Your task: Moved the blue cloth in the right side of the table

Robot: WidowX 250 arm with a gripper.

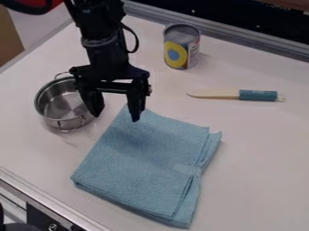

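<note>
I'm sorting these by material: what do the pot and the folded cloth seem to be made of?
The pot looks like polished metal, probably stainless steel, going by its silvery, reflective wall and thin wire-like handles. The blue cloth looks like soft, matte textile with a fine textured weave, perhaps microfibre or cotton.

I see the light blue cloth (142,167) folded into a layered, roughly four-sided pad, lying flat on the surface (259,153) in the lower middle of my frame. It sits at a slant, its top corner just left of centre, with textured fabric and stacked, slightly uneven edges along the right.
</note>
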